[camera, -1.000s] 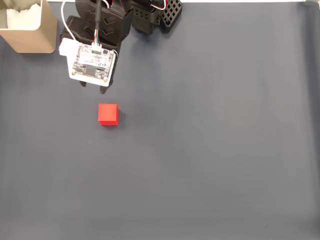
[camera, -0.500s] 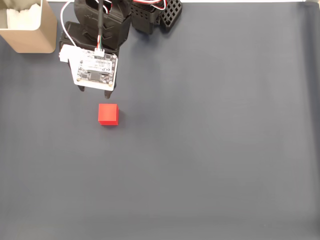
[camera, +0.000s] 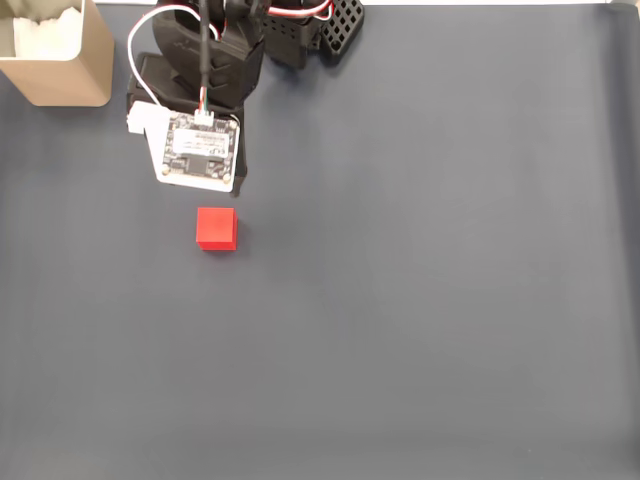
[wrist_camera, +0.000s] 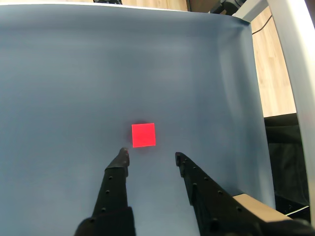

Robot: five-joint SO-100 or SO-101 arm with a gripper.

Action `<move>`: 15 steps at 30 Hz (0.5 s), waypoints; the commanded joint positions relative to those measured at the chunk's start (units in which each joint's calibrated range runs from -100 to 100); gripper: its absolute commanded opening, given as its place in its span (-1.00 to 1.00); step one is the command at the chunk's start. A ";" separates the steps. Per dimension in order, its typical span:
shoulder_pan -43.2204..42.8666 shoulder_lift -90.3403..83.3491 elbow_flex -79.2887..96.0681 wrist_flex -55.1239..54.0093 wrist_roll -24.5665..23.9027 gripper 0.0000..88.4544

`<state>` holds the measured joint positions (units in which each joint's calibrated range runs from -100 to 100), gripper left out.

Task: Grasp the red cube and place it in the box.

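Gripper (wrist_camera: 151,156): fingers spread, empty; advanced toward the red cube (camera: 215,228) over the last second, now just short. Grasp pending; box (camera: 70,75) unreached.

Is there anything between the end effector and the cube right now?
Nothing visible. In the wrist view the open end effector points at the cube, with only bare mat between them.
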<state>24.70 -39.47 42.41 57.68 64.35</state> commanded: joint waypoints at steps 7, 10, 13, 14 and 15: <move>-2.69 0.22 0.93 -3.74 -1.56 -0.31; -2.83 0.65 1.39 -4.97 -1.51 -0.28; -2.76 1.52 1.39 -6.04 -1.37 -0.27; -2.62 1.86 1.39 -6.45 -1.27 -0.27; -2.47 2.12 1.39 -6.78 -1.17 -0.26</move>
<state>22.55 -37.47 45.12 52.35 62.98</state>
